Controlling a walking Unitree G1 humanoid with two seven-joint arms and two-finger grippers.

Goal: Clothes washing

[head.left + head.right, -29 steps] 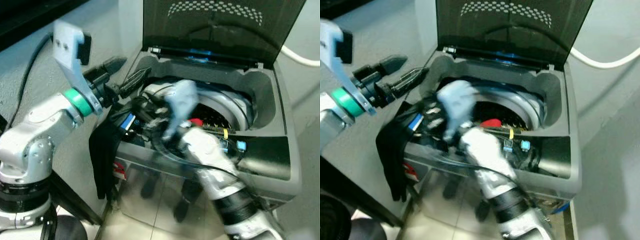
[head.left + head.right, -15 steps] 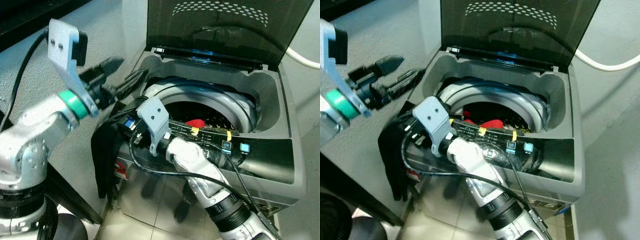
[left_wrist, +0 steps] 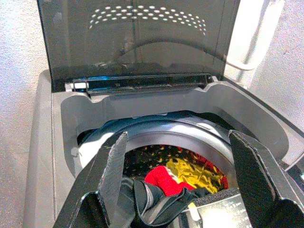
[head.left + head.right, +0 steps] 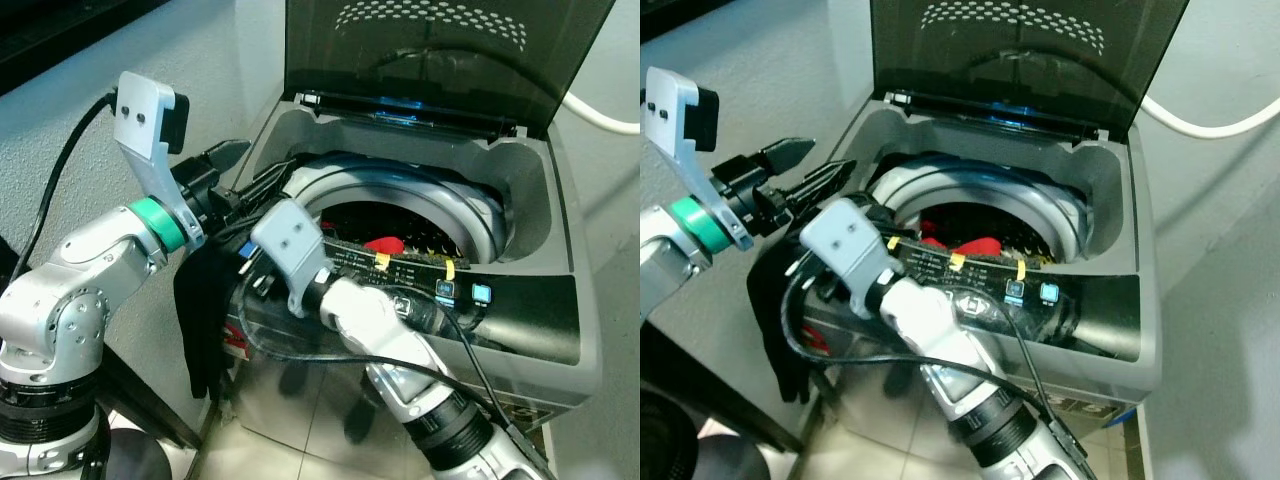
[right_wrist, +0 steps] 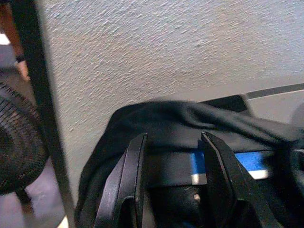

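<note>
So the washer (image 4: 520,330) is a top-loader with its dark lid (image 4: 440,50) standing open at the far side, and down in the drum (image 3: 190,142) there's a red item (image 3: 164,179) next to something yellow (image 3: 197,173). A black garment (image 4: 205,310) hangs over the washer's near-left corner, draping down the outside, with part of it trailing toward the drum opening. The left gripper (image 4: 245,165) hovers just left of the washer's rim, fingers spread apart and holding nothing, pointing across at the drum. The right gripper (image 5: 173,180) reaches in from the near side to that same left corner, its fingers parted and sitting right at the black cloth; can't really tell if they actually pinch any of it. A white hose (image 4: 1210,118) runs along the wall at the far right, and a fan (image 5: 19,147) stands on the floor left of the washer.
</note>
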